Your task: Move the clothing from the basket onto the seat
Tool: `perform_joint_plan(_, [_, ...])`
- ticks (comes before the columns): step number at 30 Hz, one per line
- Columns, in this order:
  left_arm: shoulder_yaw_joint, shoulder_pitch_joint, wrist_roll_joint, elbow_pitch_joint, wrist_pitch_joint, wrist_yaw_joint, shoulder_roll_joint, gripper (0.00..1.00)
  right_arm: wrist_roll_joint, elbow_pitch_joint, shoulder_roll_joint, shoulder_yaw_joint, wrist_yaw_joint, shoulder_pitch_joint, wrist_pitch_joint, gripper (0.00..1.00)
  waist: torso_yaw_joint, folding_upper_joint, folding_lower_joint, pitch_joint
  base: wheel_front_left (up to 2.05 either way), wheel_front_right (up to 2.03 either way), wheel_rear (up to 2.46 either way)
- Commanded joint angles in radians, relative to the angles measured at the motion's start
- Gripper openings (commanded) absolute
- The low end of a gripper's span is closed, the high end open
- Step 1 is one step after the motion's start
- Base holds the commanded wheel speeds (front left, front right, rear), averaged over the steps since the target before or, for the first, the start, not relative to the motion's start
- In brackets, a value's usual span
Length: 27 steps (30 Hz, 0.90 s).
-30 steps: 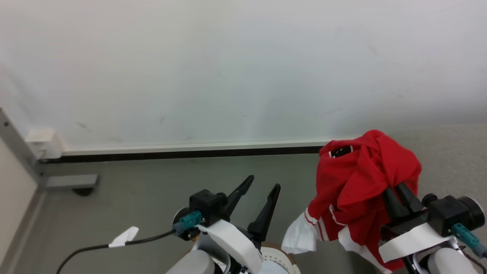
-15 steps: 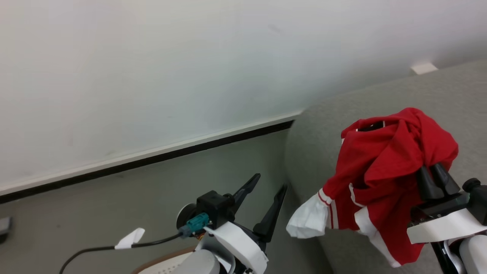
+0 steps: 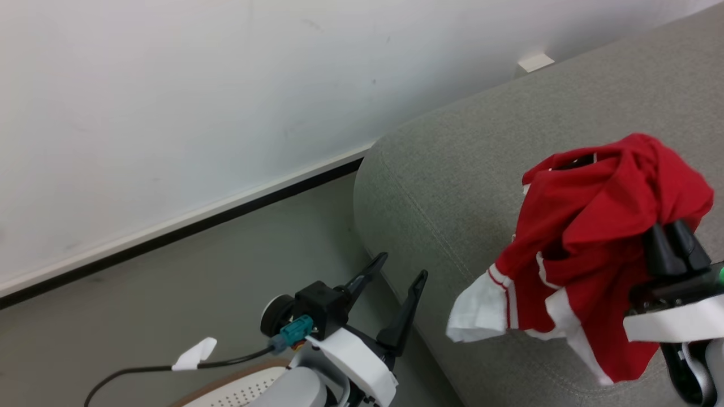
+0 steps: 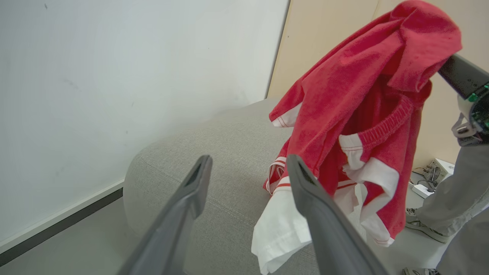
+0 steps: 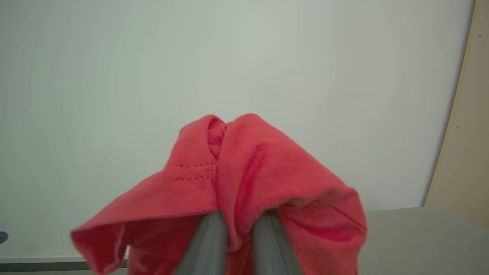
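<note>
The red clothing [image 3: 594, 226] hangs bunched from my right gripper [image 3: 670, 237], which is shut on a fold of it. One white sleeve end [image 3: 478, 311] dangles at the lower left. The clothing hangs above the light-grey seat [image 3: 447, 169], over its rounded left end. In the right wrist view the cloth [image 5: 244, 172] is draped over and pinched in the right gripper [image 5: 237, 229]. My left gripper [image 3: 396, 277] stands open and empty beside the seat's edge, left of the clothing [image 4: 363, 95]. A bit of the cream basket [image 3: 249, 387] with its brown rim shows under my left arm.
A white wall with a dark skirting strip [image 3: 186, 226] runs behind the grey floor [image 3: 141, 305]. A black cable with a white tag [image 3: 195, 353] trails from my left wrist. A person's grey trouser leg [image 4: 458, 194], a shoe [image 4: 418, 225] and a power strip [image 4: 429, 177] lie beyond the seat.
The head camera has turned to the right, bringing much more of the seat into the picture. My right gripper still holds the clothing, now over the seat. The left gripper stays open.
</note>
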Motion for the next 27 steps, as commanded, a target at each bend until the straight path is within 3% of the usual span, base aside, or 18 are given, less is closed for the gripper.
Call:
perform_joint_plan(1, [0.001, -0.011, 0.016, -0.003, 0.000, -0.001, 0.003, 1.00, 0.012, -0.010, -0.006, -0.009, -0.002, -0.019, 0.000, 0.00, 0.000, -0.0001, -0.0001, 0.012, 0.00, 0.00, 0.00])
perform_joint_plan(3, [-0.001, -0.014, 0.021, -0.005, -0.001, -0.008, 0.008, 1.00, 0.079, -0.020, 0.021, -0.028, -0.002, -0.043, 0.000, 0.00, 0.004, -0.0001, -0.0001, 0.031, 0.00, 0.00, 0.00])
perform_joint_plan(7, [-0.005, -0.035, 0.033, -0.004, 0.000, -0.022, 0.020, 1.00, 0.148, 0.000, 0.001, -0.046, -0.002, -0.125, 0.000, 0.00, 0.023, -0.0001, -0.0001, 0.085, 0.00, 0.00, 0.00])
perform_joint_plan(21, [-0.012, -0.181, 0.098, -0.080, 0.107, -0.013, 0.097, 1.00, 0.284, 0.283, -0.227, 0.001, -0.002, -0.634, 0.003, 0.00, 0.165, -0.0001, -0.0001, 0.421, 0.00, 0.00, 0.00])
perform_joint_plan(27, [-0.021, -0.213, 0.121, -0.102, 0.126, -0.004, 0.110, 1.00, 0.302, 0.450, -0.285, 0.015, -0.002, -0.783, -0.001, 0.00, 0.217, -0.0001, -0.0001, 0.509, 0.00, 0.00, 0.00])
